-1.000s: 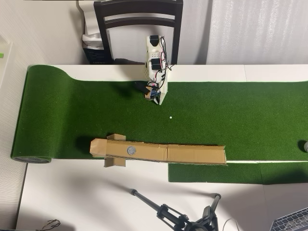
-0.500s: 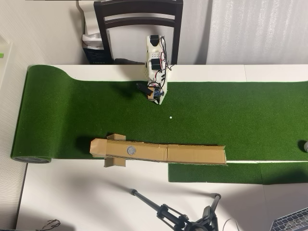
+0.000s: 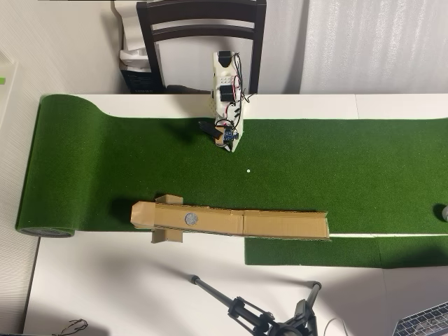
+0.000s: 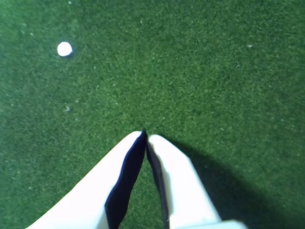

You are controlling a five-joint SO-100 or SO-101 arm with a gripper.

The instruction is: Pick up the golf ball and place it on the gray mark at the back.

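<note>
My white arm stands folded at the back edge of the green turf, and its gripper (image 3: 230,143) points down at the turf. In the wrist view the gripper (image 4: 145,135) is shut, fingertips touching, with nothing between them and only bare turf beneath. The gray mark (image 3: 190,218) is a small flat circle on the tan cardboard strip (image 3: 280,224), well in front of the gripper. The golf ball is not clearly in view. A small pale round thing (image 3: 444,212) is cut off by the right edge of the overhead view, and I cannot tell what it is.
A tiny white flat dot (image 3: 248,170) (image 4: 64,48) lies on the turf between the gripper and the cardboard. A dark chair (image 3: 201,28) stands behind the arm. A black tripod (image 3: 259,316) lies on the white table in front of the turf.
The gripper has hardly moved since one second ago. It has stayed still over the last half second.
</note>
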